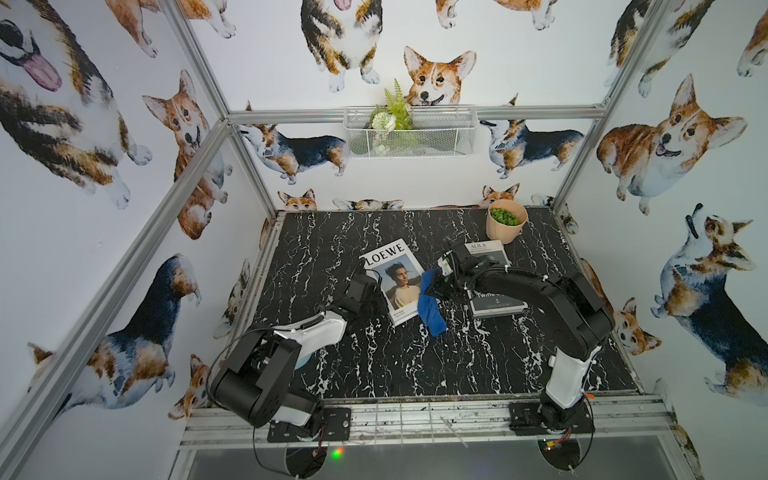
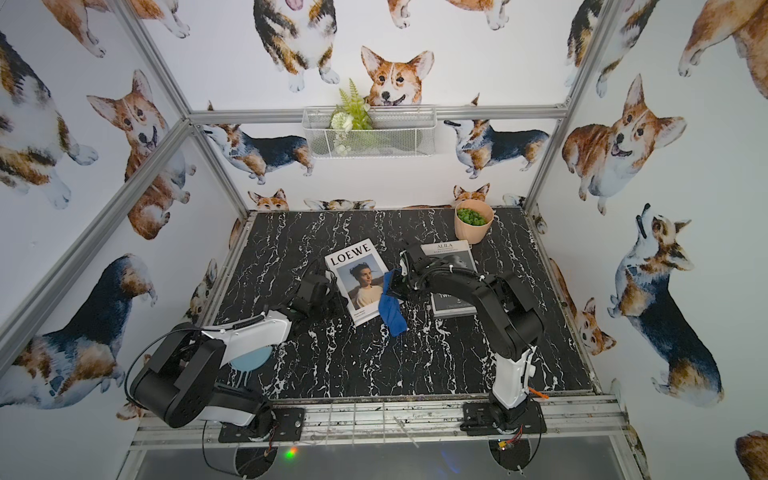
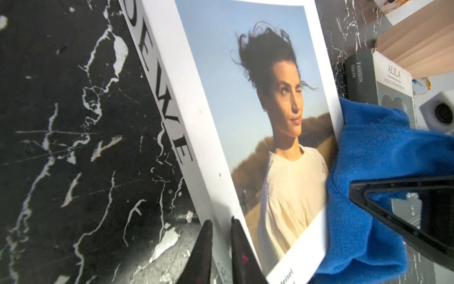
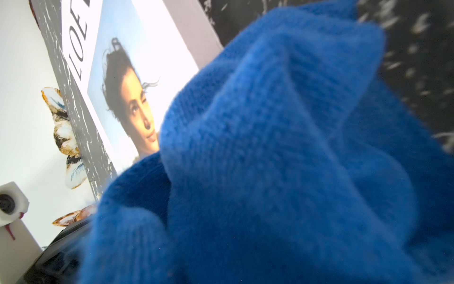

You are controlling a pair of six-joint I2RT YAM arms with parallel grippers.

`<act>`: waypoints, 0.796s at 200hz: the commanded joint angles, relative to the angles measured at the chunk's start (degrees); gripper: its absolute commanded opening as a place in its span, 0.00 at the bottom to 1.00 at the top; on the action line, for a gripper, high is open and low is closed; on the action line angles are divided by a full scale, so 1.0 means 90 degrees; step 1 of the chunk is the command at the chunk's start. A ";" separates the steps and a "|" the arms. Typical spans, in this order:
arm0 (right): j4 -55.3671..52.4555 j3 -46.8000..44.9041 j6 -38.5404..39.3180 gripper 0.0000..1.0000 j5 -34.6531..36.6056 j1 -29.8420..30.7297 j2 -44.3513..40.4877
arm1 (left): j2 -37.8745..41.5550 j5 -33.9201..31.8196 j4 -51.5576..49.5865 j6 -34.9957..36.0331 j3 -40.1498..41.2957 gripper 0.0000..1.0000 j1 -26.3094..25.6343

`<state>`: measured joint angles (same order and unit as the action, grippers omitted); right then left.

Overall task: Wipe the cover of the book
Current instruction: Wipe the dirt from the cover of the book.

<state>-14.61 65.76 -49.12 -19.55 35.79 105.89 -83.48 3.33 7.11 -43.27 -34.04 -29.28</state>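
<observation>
Two arms of mine reach in over a black desk, veined with white like marble, flat and hard, scuffed pale in places.

Largest on it is the book, lying flat near the middle and turned askew. It is a thick white softcover, glossy, with bold black lettering and a photograph of a dark-haired woman against blue sky. It lies face up, so the cover is open to wiping.

On my right, a grey-and-white book sits partly under my right arm, no part of the task. Behind it, near the desk's back corner, stands a ribbed, peach-coloured pot of small green leaves.

A blue cloth, soft, fuzzy and crumpled into folds, hangs from my right pincer, which is clamped tight on its upper bunch. The cloth's lower end trails on the desk and its side overlaps the book's right edge. I judge the wipe is only starting, since nearly all the cover is bare.

My left pincer is closed to a narrow slit, its black pointed tips at the book's opposite edge, probably to keep the book from sliding. Whether it pinches that edge I cannot tell.
</observation>
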 commanded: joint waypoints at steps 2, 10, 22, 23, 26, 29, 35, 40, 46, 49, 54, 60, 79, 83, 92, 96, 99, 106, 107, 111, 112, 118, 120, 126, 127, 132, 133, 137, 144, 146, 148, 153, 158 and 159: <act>-0.1576 0.0087 0.0040 0.00 0.0777 0.0305 0.0216 | -0.0072 -0.0217 -0.1240 0.0023 0.0084 0.18 0.0011; -0.1599 0.0285 -0.0036 0.00 0.0752 0.0561 0.0363 | -0.0105 -0.0197 -0.1237 0.0026 0.0059 0.18 0.0011; -0.1554 0.0606 -0.0171 0.00 0.0633 0.0963 0.0650 | -0.0138 -0.0185 -0.1211 0.0014 0.0054 0.18 0.0011; -0.1542 0.0634 -0.0184 0.00 0.0617 0.0993 0.0673 | -0.0138 -0.0185 -0.1211 0.0018 0.0058 0.18 0.0011; -0.1520 0.0724 -0.0220 0.00 0.0577 0.1082 0.0747 | -0.0146 -0.0181 -0.1210 0.0007 0.0053 0.18 0.0011; -0.1492 0.0812 -0.0253 0.00 0.0542 0.1171 0.0823 | -0.0148 -0.0177 -0.1207 -0.0002 0.0059 0.18 0.0011; -0.1482 0.0997 -0.0290 0.00 0.0490 0.1305 0.0971 | -0.0148 -0.0175 -0.1202 -0.0005 0.0067 0.18 0.0011; -0.1508 0.1158 -0.0294 0.00 0.0467 0.1385 0.1104 | -0.0143 -0.0175 -0.1199 -0.0007 0.0072 0.18 0.0013; -0.1587 0.1331 -0.0255 0.00 0.0445 0.1427 0.1243 | -0.0138 -0.0175 -0.1201 -0.0007 0.0071 0.18 0.0016; -0.1632 0.1426 -0.0225 0.00 0.0451 0.1424 0.1310 | -0.0138 -0.0180 -0.1214 -0.0007 0.0073 0.18 0.0012; -0.1726 0.1569 -0.0180 0.00 0.0515 0.1402 0.1386 | -0.0129 -0.0175 -0.1230 -0.0005 0.0073 0.18 0.0011; -0.1834 0.1688 -0.0083 0.00 0.0595 0.1340 0.1443 | -0.0110 -0.0176 -0.1244 0.0003 0.0057 0.18 0.0011; -0.2049 0.1824 0.0184 0.00 0.0716 0.0861 0.1472 | -0.0024 -0.0218 -0.1329 0.0051 0.0067 0.18 0.0013; -0.2075 0.1820 0.0220 0.00 0.0722 0.0725 0.1467 | 0.0000 -0.0231 -0.1350 0.0061 0.0068 0.18 0.0011; -0.2132 0.1820 0.0287 0.00 0.0765 0.0451 0.1455 | 0.0026 -0.0253 -0.1366 0.0071 0.0088 0.18 0.0021; -0.2175 0.1832 0.0345 0.00 0.0798 0.0295 0.1441 | 0.0036 -0.0253 -0.1368 0.0071 0.0091 0.18 0.0028; -0.2200 0.1844 0.0384 0.00 0.0816 0.0203 0.1438 | 0.0037 -0.0253 -0.1362 0.0071 0.0098 0.18 0.0030; -0.2235 0.1874 0.0461 0.00 0.0855 0.0052 0.1445 | 0.0046 -0.0251 -0.1357 0.0071 0.0096 0.18 0.0038; -0.2247 0.1893 0.0478 0.00 0.0874 0.0006 0.1447 | 0.0046 -0.0247 -0.1357 0.0071 0.0098 0.18 0.0034; -0.2282 0.1927 0.0502 0.00 0.0894 -0.0057 0.1462 | 0.0047 -0.0244 -0.1348 0.0071 0.0092 0.18 0.0037; -0.2317 0.1939 0.0533 0.00 0.0899 -0.0094 0.1473 | 0.0047 -0.0244 -0.1347 0.0071 0.0096 0.18 0.0038; -0.2400 0.2026 0.0581 0.00 0.0921 -0.0185 0.1503 | 0.0047 -0.0244 -0.1343 0.0066 0.0101 0.18 0.0032; -0.2410 0.2051 0.0591 0.00 0.0931 -0.0207 0.1518 | 0.0047 -0.0239 -0.1339 0.0062 0.0101 0.18 0.0033; -0.2447 0.2134 0.0603 0.00 0.0937 -0.0244 0.1535 | 0.0047 -0.0240 -0.1345 0.0061 0.0101 0.18 0.0039; -0.2453 0.2145 0.0604 0.00 0.0939 -0.0245 0.1540 | 0.0047 -0.0242 -0.1341 0.0061 0.0101 0.18 0.0040; -0.2473 0.2204 0.0588 0.00 0.0942 -0.0248 0.1564 | 0.0041 -0.0243 -0.1328 0.0062 0.0100 0.18 0.0040; -0.2466 0.2220 0.0588 0.00 0.0937 -0.0247 0.1564 | 0.0039 -0.0243 -0.1328 0.0062 0.0100 0.18 0.0040; -0.2452 0.2264 0.0536 0.00 0.0905 -0.0239 0.1595 | 0.0038 -0.0234 -0.1328 0.0064 0.0095 0.18 0.0040; -0.2346 0.2300 0.0444 0.00 0.0802 -0.0194 0.1626 | 0.0030 -0.0234 -0.1319 0.0063 0.0100 0.18 0.0031; -0.2316 0.2314 0.0413 0.00 0.0770 -0.0170 0.1641 | 0.0028 -0.0234 -0.1321 0.0062 0.0101 0.18 0.0033; -0.2299 0.2323 0.0397 0.00 0.0763 -0.0159 0.1652 | 0.0021 -0.0234 -0.1319 0.0066 0.0098 0.18 0.0036; -0.2219 0.2393 0.0308 0.00 0.0693 -0.0083 0.1710 | 0.0016 -0.0234 -0.1318 0.0066 0.0096 0.18 0.0039; -0.2204 0.2497 0.0256 0.00 0.0671 0.0026 0.1769 | 0.0004 -0.0234 -0.1302 0.0061 0.0112 0.18 0.0035; -0.2204 0.2527 0.0250 0.00 0.0670 0.0046 0.1784 | 0.0001 -0.0234 -0.1305 0.0061 0.0111 0.18 0.0032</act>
<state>-25.85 86.83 -45.01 -20.51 34.15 119.02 -82.72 3.40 6.31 -43.07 -33.78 -29.17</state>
